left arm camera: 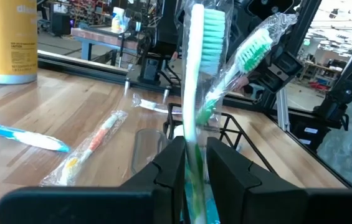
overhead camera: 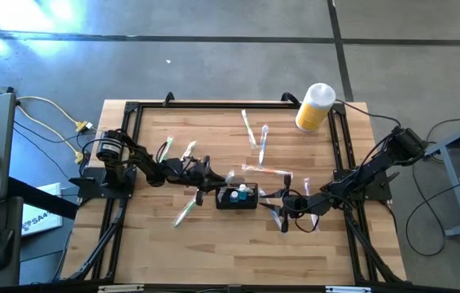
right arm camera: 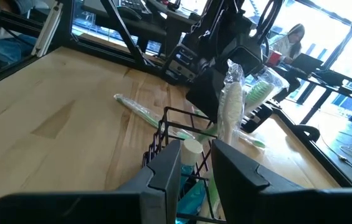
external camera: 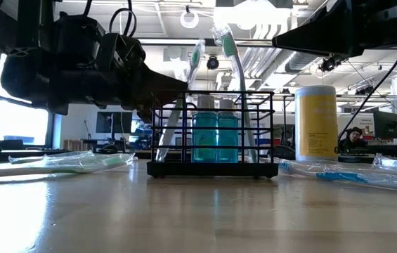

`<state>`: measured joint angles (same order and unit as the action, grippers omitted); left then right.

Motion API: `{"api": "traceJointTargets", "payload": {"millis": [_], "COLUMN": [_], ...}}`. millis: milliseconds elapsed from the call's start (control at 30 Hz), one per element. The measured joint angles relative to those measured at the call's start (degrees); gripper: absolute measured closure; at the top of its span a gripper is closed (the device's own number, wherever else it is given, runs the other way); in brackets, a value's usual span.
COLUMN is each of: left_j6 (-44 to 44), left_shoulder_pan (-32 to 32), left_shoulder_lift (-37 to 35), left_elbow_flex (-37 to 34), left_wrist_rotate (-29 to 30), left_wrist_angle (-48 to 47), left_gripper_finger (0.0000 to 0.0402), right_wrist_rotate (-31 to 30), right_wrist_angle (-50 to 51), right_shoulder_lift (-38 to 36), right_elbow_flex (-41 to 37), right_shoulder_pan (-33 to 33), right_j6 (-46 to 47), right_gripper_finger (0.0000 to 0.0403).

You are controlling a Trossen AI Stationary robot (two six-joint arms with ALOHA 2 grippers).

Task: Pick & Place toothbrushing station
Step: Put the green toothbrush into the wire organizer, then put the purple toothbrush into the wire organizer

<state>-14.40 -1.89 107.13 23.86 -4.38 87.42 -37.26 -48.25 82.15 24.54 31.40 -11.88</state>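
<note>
My left gripper point(left arm camera: 194, 165) is clenched on a wrapped green-bristled toothbrush point(left arm camera: 195, 74), holding it upright with the bristle head above my fingers point(left arm camera: 169, 163). The lower end of the brush runs down between the pads, out of sight. Just ahead and below sits the toothbrushing station point(overhead camera: 237, 198), the small black wire caddy near the middle of the wooden table point(overhead camera: 173, 252), and I hang at its left end point(external camera: 212, 133). Inside it stand two teal bottles point(external camera: 216, 137), side by side. A second wrapped green toothbrush point(left arm camera: 244, 62) leans in the caddy, tilted away from the one I hold.

My right gripper point(overhead camera: 282, 213) hovers near the caddy's other end, high over the boards. In its own wrist view the two fingers point(right arm camera: 169, 165) stand apart with nothing between them, so it is released; a white bottle cap point(right arm camera: 192, 148) shows beyond the gap.

Around the caddy the table is crowded. Wrapped toothbrushes lie loose: a green one point(overhead camera: 184, 213) just below my left arm, two point(overhead camera: 177, 150) above it, several more point(overhead camera: 254, 134) toward the far edge, and one with orange on it point(left arm camera: 91, 146) flat on the boards beside the caddy. A blue one point(left arm camera: 20, 137) lies farther off. Near the far right corner stands a yellow cylinder with a white cap point(overhead camera: 315, 107), well apart from the caddy. Black rails point(overhead camera: 132, 114) frame the tabletop. Beyond the table a person point(right arm camera: 291, 40) sits at a desk.
</note>
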Motion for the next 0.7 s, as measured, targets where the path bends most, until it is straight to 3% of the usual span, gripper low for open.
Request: {"api": "traceJointTargets", "payload": {"millis": [167, 500, 700], "left_j6": [0.0, 0.1, 2.3], "left_shoulder_pan": [0.0, 0.0, 0.0], "left_shoulder_lift": [0.0, 0.0, -0.8], "left_elbow_flex": [0.0, 0.0, 0.0], "left_wrist_rotate": [0.0, 0.0, 0.0], "left_wrist_angle": [0.0, -0.1, 0.1], "left_gripper_finger": [0.0321, 0.0211, 0.0198], "right_wrist_rotate": [0.0, -0.1, -0.1], "right_wrist_angle": [0.0, 0.0, 0.0], "right_shoulder_lift": [0.0, 0.0, 0.0], "right_elbow_flex": [0.0, 0.0, 0.0], "right_shoulder_pan": [0.0, 0.0, 0.0], "right_j6": [0.0, 0.0, 0.0], "right_gripper_finger": [0.0321, 0.0321, 0.0321]}}
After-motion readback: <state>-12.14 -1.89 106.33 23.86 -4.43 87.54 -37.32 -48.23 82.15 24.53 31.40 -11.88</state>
